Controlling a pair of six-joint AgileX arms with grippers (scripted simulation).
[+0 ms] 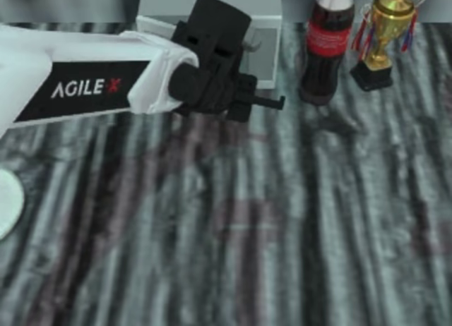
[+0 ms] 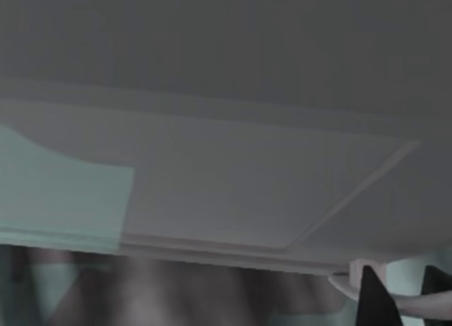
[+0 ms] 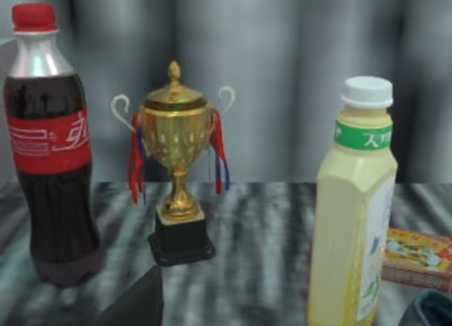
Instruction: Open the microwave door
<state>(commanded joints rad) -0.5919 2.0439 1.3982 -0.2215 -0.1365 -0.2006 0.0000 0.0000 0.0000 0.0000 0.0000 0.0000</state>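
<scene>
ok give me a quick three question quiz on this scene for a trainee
1. True or false: the left arm's black gripper is at the front of the boxy light silver-grey microwave.
2. Which stands directly right of the microwave in the top view?
A. dark cola bottle with red label
B. gold trophy cup on a black base
C. pale yellow bottle with white cap
3. Fill in: the wrist view that shows the trophy beside the cola bottle belongs to the ___ arm.

Key: 1 true; 2 A; 3 right.
</scene>
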